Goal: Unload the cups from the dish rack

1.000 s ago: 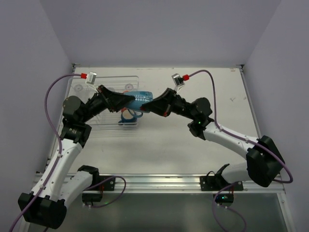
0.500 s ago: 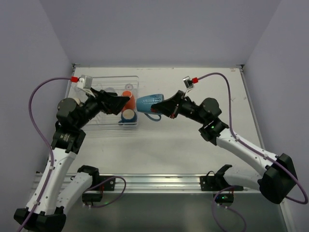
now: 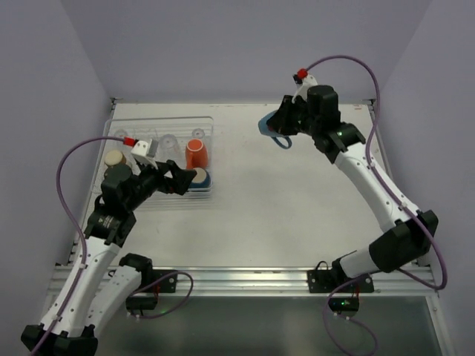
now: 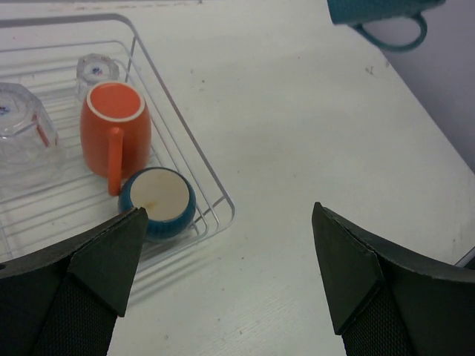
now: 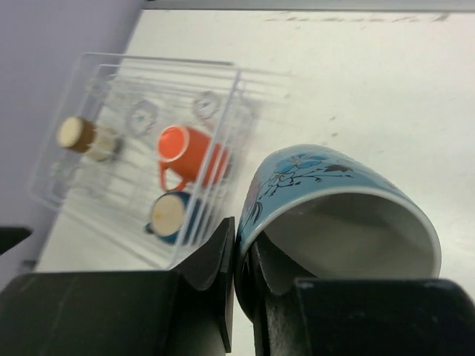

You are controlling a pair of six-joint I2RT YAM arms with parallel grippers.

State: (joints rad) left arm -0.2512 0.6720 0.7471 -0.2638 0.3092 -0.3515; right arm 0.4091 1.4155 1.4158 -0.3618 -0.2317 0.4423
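While your right claw (image 5: 243,254) pinches the blue mug (image 5: 334,178) clear of the rack (image 3: 210,133), left claw (image 4: 228,215) gapes empty; orange mug (image 4: 111,133), navy cup (image 4: 157,200) wait inside.

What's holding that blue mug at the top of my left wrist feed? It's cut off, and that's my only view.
Observer: The right gripper. It is shut on the rim of the light-blue mug, one finger inside and one outside.
Operator: Is it over the rack?
Observer: No. The top view puts it past the dish rack, over the table to the rack's right, near the far edge.
Operator: Anything in the rack outside my frame?
Observer: Yes, a tan cup at the rack's left end.
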